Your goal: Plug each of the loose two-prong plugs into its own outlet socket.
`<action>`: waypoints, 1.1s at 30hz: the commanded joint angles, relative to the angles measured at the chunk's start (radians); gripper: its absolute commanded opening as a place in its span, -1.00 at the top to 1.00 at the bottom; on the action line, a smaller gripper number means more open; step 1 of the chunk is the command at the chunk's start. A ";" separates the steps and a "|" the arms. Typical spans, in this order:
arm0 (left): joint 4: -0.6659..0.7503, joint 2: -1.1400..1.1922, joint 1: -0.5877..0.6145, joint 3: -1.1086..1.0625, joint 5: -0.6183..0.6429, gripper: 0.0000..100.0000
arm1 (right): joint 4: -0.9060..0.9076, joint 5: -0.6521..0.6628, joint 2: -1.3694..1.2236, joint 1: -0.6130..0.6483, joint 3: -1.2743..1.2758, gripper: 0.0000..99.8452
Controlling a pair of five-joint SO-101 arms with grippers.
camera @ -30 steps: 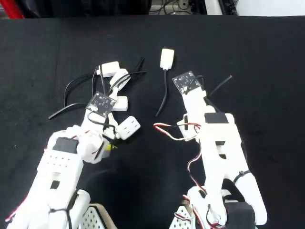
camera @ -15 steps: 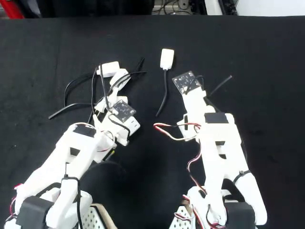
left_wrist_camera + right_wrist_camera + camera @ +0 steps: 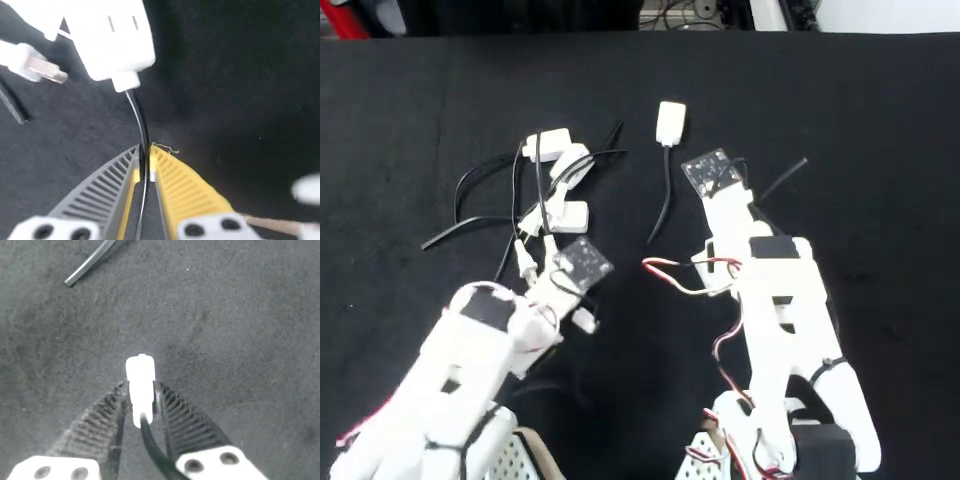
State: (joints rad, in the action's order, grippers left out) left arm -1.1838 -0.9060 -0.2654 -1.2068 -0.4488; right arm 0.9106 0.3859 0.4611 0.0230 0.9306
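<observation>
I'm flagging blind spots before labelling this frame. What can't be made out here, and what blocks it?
Right wrist view: prongs of the white plug, which points away, clamped in the right gripper.
Left wrist view: the outlet socket is cut off by the edge; a white blur at another edge is unidentifiable; the black cord stays in view through the left gripper.
High view: the left arm's wrist board covers most of that socket.

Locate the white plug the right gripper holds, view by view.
Right wrist view: white plug, held in the right gripper.
High view: hidden under the right arm's camera board, right of centre.
Left wrist view: the left gripper pinching the cable of a socket block instead.
Shared landmark: the black tabletop.
</observation>
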 commanded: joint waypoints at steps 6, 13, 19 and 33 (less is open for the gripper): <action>-0.068 -0.161 0.016 -0.088 -0.265 0.94 | 0.012 0.006 -0.007 -0.015 -0.022 0.98; -0.149 -0.152 0.019 -0.102 -0.443 0.94 | 0.012 0.006 -0.007 -0.015 -0.022 0.98; -0.281 -0.152 0.183 -0.002 -0.620 0.94 | 0.012 0.006 -0.007 -0.015 -0.022 0.98; -0.224 -0.150 0.542 -0.048 -0.928 0.94 | 0.012 0.006 -0.007 -0.012 -0.024 0.98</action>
State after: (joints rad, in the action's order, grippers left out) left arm -1.4492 -1.0503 0.2593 -1.2390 -1.3587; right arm 0.9183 0.3859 0.4611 0.0230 0.9306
